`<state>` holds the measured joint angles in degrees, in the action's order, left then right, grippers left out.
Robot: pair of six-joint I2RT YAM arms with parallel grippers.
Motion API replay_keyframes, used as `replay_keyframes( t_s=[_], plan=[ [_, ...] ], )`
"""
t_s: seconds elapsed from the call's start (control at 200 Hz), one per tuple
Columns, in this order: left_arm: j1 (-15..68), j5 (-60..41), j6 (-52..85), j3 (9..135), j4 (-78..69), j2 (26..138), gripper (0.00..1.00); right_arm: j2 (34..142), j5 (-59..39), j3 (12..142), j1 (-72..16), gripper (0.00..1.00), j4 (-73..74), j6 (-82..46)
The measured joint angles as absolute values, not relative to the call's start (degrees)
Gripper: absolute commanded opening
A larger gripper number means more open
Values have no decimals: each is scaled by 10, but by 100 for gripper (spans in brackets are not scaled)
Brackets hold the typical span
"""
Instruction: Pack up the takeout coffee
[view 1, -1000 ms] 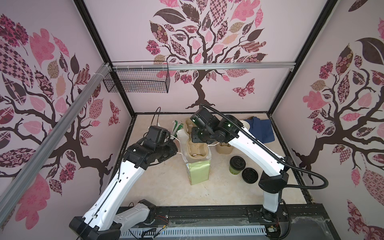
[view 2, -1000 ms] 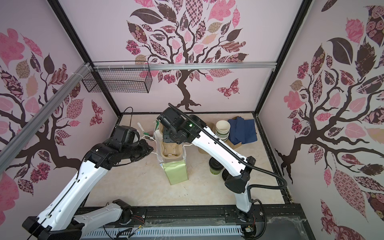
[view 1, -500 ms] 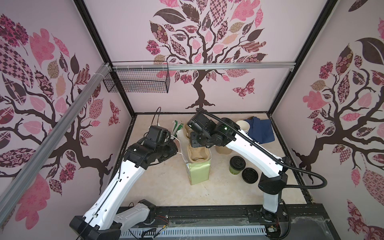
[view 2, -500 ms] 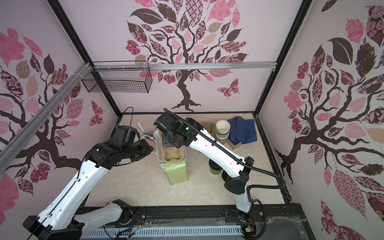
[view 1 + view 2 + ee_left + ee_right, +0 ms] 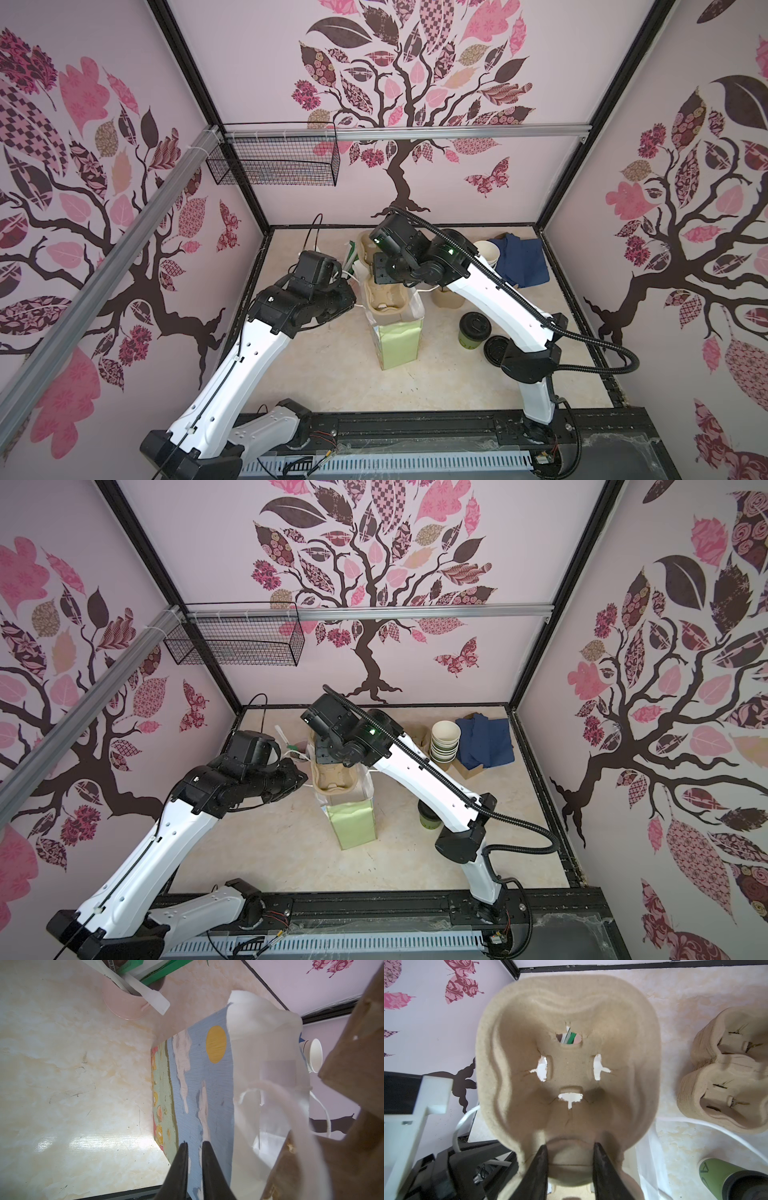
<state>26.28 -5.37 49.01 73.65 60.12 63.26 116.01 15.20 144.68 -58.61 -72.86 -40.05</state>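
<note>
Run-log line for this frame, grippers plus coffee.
right gripper: shut on carrier, at bag mouth | left gripper: narrowly open, beside bag | coffee: lidded, on table, not packed

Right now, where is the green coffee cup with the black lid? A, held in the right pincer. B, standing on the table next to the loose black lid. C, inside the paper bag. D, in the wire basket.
B: the takeout coffee stands on the table beside the loose lid, outside the paper bag, while the right pincer grips a pulp cup carrier.
</note>
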Motion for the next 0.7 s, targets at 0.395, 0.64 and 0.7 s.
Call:
replay_keyframes(
  t_s=[0.395, 0.64, 0.7],
  plan=[
    [263, -55, 488, 736, 601, 633, 18, 1153, 182, 1295, -587, 28, -674, -396],
    [263, -55, 488, 736, 601, 633, 17, 1152, 178, 1299, -592, 28, -674, -394],
    [263, -55, 488, 737, 601, 634, 17, 1152, 175, 1302, -593, 28, -679, -394]
  ],
)
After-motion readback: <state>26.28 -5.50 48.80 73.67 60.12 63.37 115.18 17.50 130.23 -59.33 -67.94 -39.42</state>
